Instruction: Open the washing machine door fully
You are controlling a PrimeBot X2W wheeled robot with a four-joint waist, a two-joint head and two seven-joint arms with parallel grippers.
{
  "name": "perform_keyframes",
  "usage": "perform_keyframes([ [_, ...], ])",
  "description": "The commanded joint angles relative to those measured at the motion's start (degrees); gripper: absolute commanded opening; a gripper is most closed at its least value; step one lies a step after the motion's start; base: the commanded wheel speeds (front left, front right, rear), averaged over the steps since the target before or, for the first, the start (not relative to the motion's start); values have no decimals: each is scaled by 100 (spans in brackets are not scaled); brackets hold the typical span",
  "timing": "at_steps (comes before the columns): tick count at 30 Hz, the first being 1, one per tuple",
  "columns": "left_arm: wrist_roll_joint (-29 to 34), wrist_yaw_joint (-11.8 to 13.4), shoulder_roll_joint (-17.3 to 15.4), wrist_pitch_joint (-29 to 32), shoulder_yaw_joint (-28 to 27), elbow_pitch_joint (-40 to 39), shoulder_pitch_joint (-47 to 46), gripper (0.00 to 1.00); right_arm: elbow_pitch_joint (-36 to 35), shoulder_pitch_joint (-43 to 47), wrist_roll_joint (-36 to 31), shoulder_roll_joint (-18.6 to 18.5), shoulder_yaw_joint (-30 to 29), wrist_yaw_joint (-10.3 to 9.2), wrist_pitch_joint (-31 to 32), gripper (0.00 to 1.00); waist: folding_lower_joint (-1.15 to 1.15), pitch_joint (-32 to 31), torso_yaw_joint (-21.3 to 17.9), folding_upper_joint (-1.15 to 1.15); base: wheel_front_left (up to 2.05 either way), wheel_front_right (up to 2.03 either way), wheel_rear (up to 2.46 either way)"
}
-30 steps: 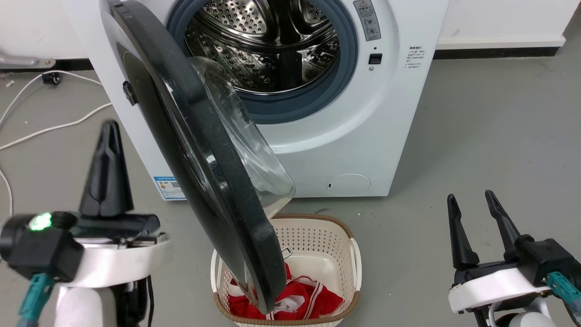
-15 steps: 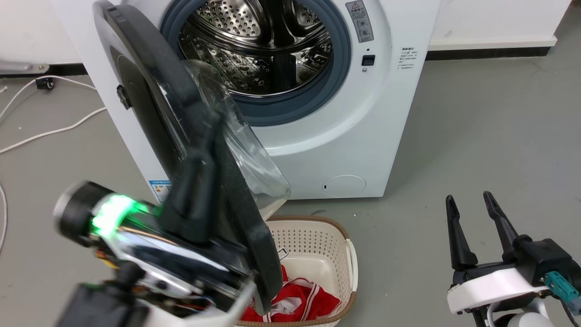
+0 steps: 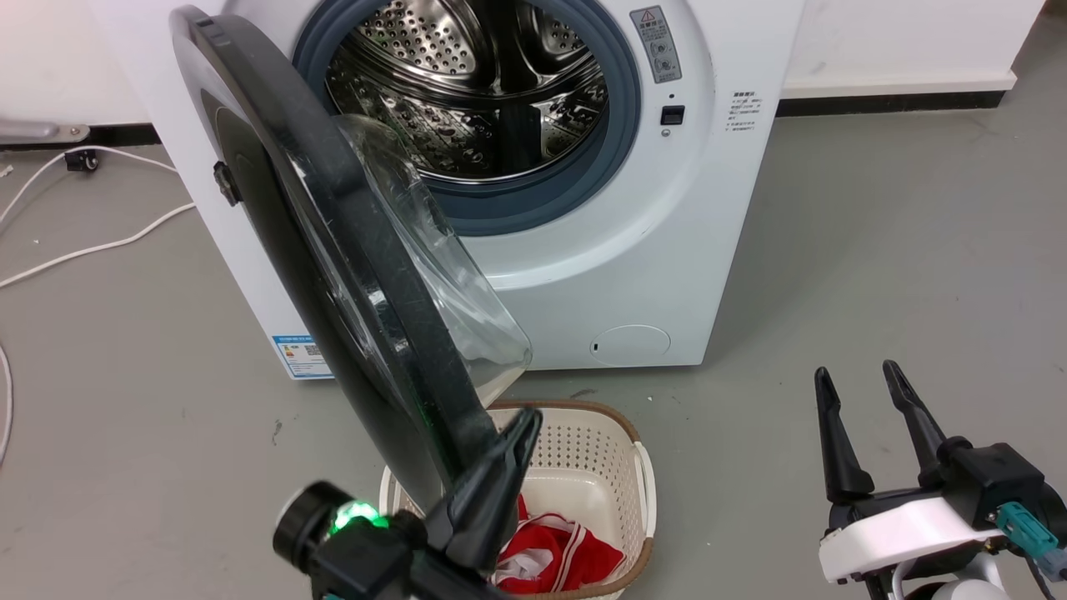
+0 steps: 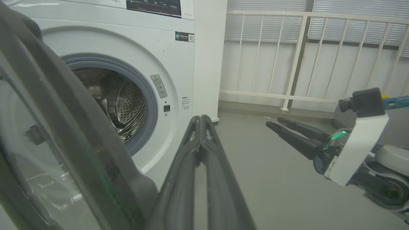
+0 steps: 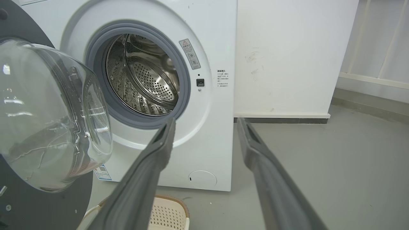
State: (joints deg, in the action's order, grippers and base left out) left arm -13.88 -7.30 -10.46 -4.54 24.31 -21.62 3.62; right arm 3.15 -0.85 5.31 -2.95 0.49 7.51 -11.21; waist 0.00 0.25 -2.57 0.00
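Note:
The washing machine door [image 3: 350, 250], black-rimmed with a bulging clear glass bowl [image 3: 442, 283], stands about half open and hinged at the left. It swings out over the basket, and the steel drum opening [image 3: 475, 92] shows behind it. My left gripper [image 3: 525, 421] is shut with nothing in it. It points up at the inner side of the door's lower rim, very close; I cannot tell whether it touches. In the left wrist view the door [image 4: 64, 134] lies just left of the shut gripper [image 4: 201, 118]. My right gripper [image 3: 856, 372] stands open at the lower right, well away from the door [image 5: 48, 121].
A cream laundry basket [image 3: 643, 467] with a red garment [image 3: 558, 554] sits on the floor below the door's edge. White cables [image 3: 92, 246] run along the floor on the left. Open grey floor lies to the right of the machine, and a railing [image 4: 303, 48] stands beyond it.
My left gripper has swung from the outer, left side of the door, down and across to its lower inner edge. The door's angle looks about the same. The right gripper has held still.

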Motion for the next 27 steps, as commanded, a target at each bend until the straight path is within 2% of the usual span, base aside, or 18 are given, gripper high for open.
perform_keyframes([
  [1,-16,27,-10,43,33,24,72,0,3,46,38,15,3,-4,-8,100,0,2,5,0,0,0,0],
  [8,-67,133,-54,355,152,327,381,0,48,10,77,15,30,-4,10,100,0,19,18,0,0,0,0],
  [19,106,391,239,43,83,1035,-198,0,144,-46,133,16,68,-4,6,100,0,89,-70,0,0,0,0],
  [27,59,522,318,-26,-13,1452,-408,0,195,-73,182,15,124,-4,28,100,0,129,-125,0,0,0,0],
])
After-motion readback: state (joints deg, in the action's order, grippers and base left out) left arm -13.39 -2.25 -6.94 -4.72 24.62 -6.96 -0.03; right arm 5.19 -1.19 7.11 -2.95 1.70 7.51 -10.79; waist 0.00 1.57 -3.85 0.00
